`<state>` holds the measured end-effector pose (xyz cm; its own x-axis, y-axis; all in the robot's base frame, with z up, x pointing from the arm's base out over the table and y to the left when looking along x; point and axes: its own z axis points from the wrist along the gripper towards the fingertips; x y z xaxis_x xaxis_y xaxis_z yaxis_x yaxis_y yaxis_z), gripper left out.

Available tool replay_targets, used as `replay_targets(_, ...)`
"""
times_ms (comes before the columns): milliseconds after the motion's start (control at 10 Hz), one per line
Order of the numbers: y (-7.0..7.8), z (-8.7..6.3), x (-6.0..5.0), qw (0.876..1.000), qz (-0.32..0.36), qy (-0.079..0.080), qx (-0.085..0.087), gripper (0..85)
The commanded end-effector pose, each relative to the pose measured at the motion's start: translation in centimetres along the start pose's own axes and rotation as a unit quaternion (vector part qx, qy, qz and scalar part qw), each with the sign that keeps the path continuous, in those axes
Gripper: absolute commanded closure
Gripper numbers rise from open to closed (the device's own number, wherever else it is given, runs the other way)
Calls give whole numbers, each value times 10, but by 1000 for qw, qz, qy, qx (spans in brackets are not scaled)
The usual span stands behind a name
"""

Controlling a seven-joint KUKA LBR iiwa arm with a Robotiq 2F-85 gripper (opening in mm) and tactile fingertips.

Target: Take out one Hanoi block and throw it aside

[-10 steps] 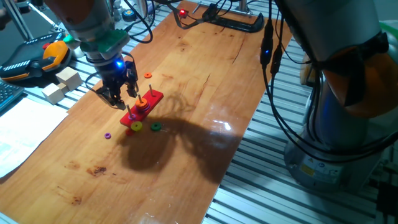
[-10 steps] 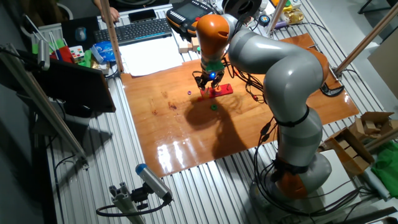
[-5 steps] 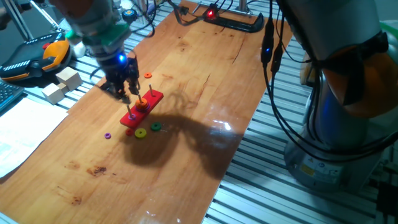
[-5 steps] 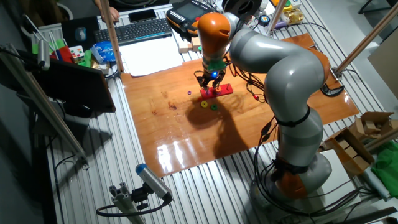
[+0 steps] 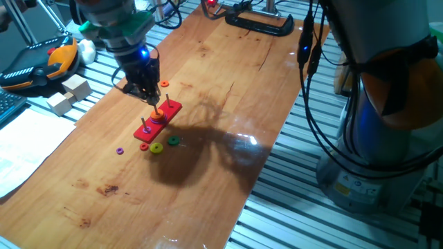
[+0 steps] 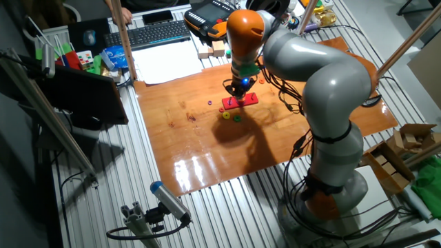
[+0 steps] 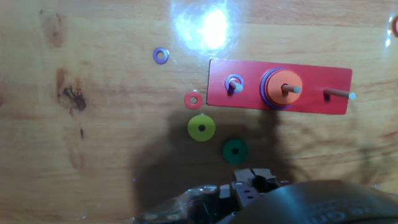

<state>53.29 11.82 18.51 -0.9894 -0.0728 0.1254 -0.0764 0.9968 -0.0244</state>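
Observation:
The Hanoi block (image 5: 156, 147) is a flat yellow ring lying on the wooden table just in front of the red peg base (image 5: 171, 111). The block (image 7: 201, 127) also shows in the hand view and, as a small dot, in the other fixed view (image 6: 226, 116). A green ring (image 7: 235, 150) lies beside it. An orange ring (image 7: 281, 89) sits on the base's middle peg. A small blue ring (image 7: 234, 83) sits on an end peg. My gripper (image 5: 147, 95) hangs shut above the base's far side, with nothing in it and well clear of the block.
A purple ring (image 7: 161, 55) and a small red ring (image 7: 193, 99) lie loose near the base (image 7: 317, 102). Wooden blocks (image 5: 70, 93) and an orange handheld device (image 5: 48, 62) lie off the table's left edge. A black clamp (image 5: 266, 24) is at the far end.
My gripper has lifted and drawn back toward the far side of the base. The yellow block went from right against the base's front end to a spot on the table slightly farther out.

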Motion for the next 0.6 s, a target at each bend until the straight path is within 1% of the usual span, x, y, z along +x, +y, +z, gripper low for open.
replay_targets(0, -2, 0, 1, 1000, -6, -4, -2, 843)
replay_targets(100, -5, 1, 2, 1000, -17, -8, -11, 843)
replay_targets(300, -8, 3, 3, 999, -30, -7, -24, 843)
replay_targets(500, -8, 3, 3, 999, -34, -10, -24, 843)
